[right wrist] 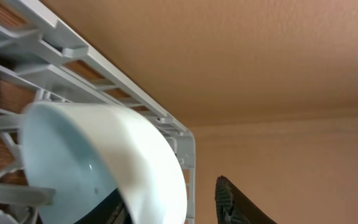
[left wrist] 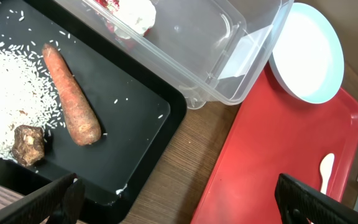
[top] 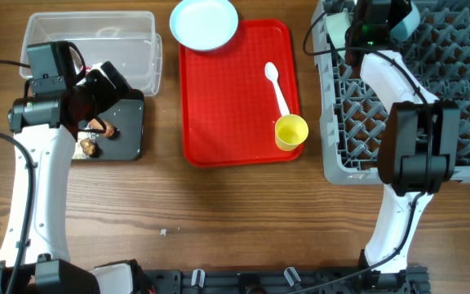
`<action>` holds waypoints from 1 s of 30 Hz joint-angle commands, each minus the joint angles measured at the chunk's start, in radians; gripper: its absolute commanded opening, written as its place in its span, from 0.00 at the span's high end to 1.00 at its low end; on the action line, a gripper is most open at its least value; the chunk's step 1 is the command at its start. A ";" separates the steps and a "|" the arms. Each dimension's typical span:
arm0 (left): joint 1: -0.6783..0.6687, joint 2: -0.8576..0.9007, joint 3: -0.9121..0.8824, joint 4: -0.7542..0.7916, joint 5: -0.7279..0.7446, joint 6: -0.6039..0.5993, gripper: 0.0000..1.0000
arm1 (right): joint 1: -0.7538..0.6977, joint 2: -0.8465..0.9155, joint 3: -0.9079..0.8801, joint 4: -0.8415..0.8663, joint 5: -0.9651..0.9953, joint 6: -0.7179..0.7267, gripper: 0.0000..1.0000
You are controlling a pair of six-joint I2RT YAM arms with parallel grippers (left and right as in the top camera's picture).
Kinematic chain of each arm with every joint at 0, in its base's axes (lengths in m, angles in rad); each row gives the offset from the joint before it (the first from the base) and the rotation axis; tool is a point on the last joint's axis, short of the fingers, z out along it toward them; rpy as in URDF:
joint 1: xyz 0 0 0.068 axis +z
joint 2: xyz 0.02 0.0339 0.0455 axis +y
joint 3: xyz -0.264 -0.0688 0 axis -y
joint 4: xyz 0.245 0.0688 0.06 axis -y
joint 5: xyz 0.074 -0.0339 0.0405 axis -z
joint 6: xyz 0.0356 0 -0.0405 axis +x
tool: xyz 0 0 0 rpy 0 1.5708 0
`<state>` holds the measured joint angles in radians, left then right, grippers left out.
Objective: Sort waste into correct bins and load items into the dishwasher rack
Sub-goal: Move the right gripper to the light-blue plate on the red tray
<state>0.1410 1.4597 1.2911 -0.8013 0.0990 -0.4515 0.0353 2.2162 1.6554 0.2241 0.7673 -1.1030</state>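
Note:
My left gripper [left wrist: 178, 186] hangs open over the far part of the black tray [left wrist: 135, 149]. In that tray lie the carrot [left wrist: 72, 96], a brown lump [left wrist: 28, 144] and rice [left wrist: 5, 93]. The red-and-white wrapper [left wrist: 129, 12] sits in the clear tub [left wrist: 241, 56]. My right gripper [right wrist: 169, 205] straddles the wall of a white bowl [right wrist: 142, 155] at the far-left corner of the rack [right wrist: 92, 68], and its outer finger [right wrist: 229, 202] stands clear of the bowl. A teal bowl [top: 406, 20] sits in the rack [top: 455, 90]. The plate [top: 205, 22], spoon [top: 277, 86] and yellow cup [top: 290, 131] are at the red tray.
The flat red tray [top: 227, 98] lies between the bins and the rack, and the plate overhangs its far-left corner. A small white crumb [top: 164, 232] lies on the wooden table near the front. Cables run along both sides.

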 commanded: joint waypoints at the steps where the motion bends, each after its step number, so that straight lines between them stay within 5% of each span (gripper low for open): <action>1: 0.008 -0.003 0.005 0.003 -0.006 -0.002 0.00 | 0.019 0.021 0.005 0.000 0.047 0.077 0.50; 3: 0.008 -0.003 0.005 0.003 -0.006 -0.002 0.00 | 0.028 0.021 0.005 0.001 0.059 0.114 0.42; 5: 0.008 -0.003 0.005 0.003 -0.006 -0.002 0.00 | 0.040 0.020 0.005 0.021 0.089 0.156 0.00; 21: 0.008 -0.003 0.005 0.003 -0.006 -0.002 0.00 | 0.143 -0.109 0.005 0.432 0.194 0.352 0.00; 30: 0.008 -0.003 0.005 0.003 -0.006 -0.002 0.00 | 0.268 -0.275 0.005 0.351 0.342 0.548 0.00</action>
<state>0.1410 1.4597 1.2911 -0.8009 0.0986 -0.4515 0.2428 2.0014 1.6554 0.5961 0.9726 -0.6781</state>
